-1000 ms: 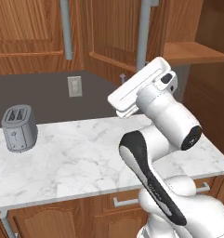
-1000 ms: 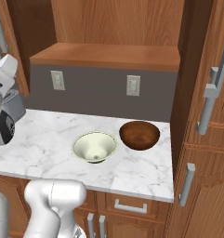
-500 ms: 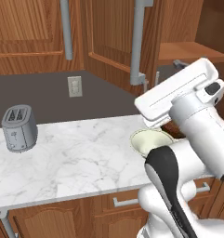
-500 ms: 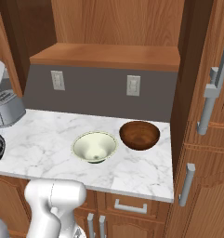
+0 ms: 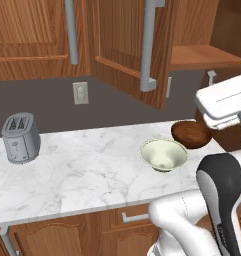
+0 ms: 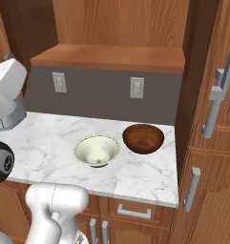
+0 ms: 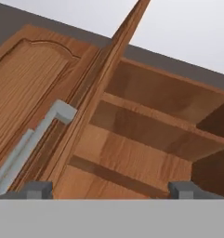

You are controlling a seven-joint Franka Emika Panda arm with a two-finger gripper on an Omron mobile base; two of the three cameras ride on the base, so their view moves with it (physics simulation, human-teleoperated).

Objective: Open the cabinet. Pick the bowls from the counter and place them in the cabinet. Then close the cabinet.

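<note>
The upper wall cabinet with reddish-brown wooden panel doors (image 5: 142, 45) stands open, its left door swung out over the white marble table with grey veins (image 5: 87, 170); its wooden shelf (image 6: 111, 56) lies bare above the bowls. The right door (image 6: 221, 76) is cut off by the frame edge. On the table, near its right end, the pale cream bowl (image 6: 97, 150) sits just beside the dark glossy brown bowl (image 6: 143, 138), with open marble to the left up to a grey toaster (image 5: 21, 138). The tool (image 7: 111, 189) has its fingertips spread wide, pinching nothing, facing the door's edge and grey bar handle (image 7: 29, 144).
</note>
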